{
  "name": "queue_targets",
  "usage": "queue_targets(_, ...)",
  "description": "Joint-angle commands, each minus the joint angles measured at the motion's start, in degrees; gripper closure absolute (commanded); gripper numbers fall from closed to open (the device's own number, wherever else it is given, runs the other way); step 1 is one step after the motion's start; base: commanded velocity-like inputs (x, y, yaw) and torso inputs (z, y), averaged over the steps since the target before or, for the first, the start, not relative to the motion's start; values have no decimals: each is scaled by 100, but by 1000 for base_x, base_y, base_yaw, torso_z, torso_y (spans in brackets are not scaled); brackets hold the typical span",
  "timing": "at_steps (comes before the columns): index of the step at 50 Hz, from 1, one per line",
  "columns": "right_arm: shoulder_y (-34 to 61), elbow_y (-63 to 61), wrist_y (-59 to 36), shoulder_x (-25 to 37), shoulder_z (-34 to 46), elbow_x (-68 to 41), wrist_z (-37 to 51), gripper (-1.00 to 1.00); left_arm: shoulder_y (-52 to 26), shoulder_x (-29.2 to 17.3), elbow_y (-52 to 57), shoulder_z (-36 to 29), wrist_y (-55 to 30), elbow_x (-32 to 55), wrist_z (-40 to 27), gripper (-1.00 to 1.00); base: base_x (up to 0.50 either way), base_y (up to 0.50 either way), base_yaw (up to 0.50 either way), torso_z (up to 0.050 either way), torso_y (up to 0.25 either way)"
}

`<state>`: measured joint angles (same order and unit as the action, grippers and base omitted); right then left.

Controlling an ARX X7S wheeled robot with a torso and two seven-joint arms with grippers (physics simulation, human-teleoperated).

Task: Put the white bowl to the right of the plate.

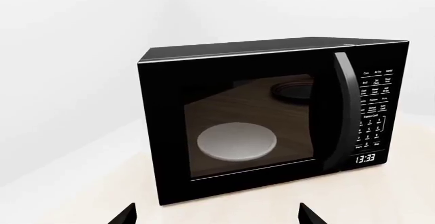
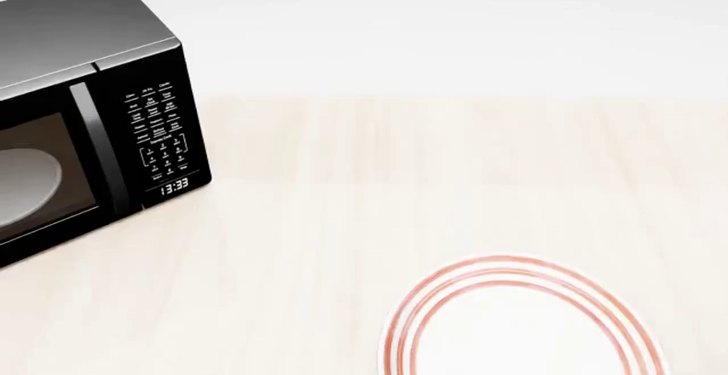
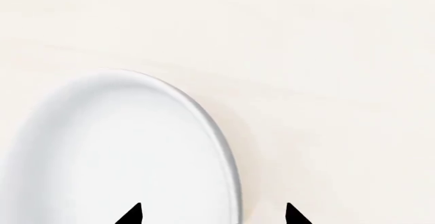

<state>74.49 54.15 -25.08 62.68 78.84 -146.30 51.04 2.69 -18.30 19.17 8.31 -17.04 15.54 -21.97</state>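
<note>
1. Right wrist view: white bowl directly below the right gripper, on the pale wooden table. Two dark fingertips spread wide, one over the bowl's interior, the other outside the rim; straddling the near wall, nothing held.
2. Head view: plate with red rings at lower right of the table, partly cut off by the frame edge. Bowl not visible here, so its position relative to the plate cannot be told.
3. Left wrist view: left gripper facing the black microwave, door closed, grey turntable disc behind the glass. Fingertips well apart, empty, idle.
4. Judged stage: pre-grasp on the bowl rim; lift and transfer not yet done.
5. Risks:
   - Glossy, curved wall: slip or tilt under a one-sided rim pinch.
   - Descent slightly off: fingertip landing on the rim, pushing or tipping the bowl.
   - Carrying low: bowl clipping the plate's edge.
   - Release too close: bowl resting on the plate's rim instead of beside it.
</note>
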Motion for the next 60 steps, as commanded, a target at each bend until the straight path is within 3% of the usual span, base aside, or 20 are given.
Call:
queue_targets(1,22,-586,456,238,-65,216,133,-100,4,-13,-5,-21,12,11,-13,-100,0,0,0,0,0)
queue_targets(15,397,-4382,2527,1745,-429,1638,1561,-100,89,-30,117,-64,11,39,-15,-100,0,0,0,0,0)
queue_targets(31,213,-8089,3899,2440,-324,4033,2403,-100,822,-37,1075,-407,214,-33,131,-100,0,0,0,0,0)
queue_targets(40,-692,-9048,4370,1662,427,6106,2851,-100,1020,-10,1257,-769,354,-245,189,-100,0,0,0,0,0)
queue_targets(55,-2336,-9425,3750,-46,1410,9470,3840,-100,1343,32,1572,-1400,575,-789,156,-100,0,0,0,0,0)
queue_targets(60,-4126,-9591,2873,-311,188,11392,3887,-100,1418,98,1515,-1669,891,-880,234,-100,0,0,0,0,0)
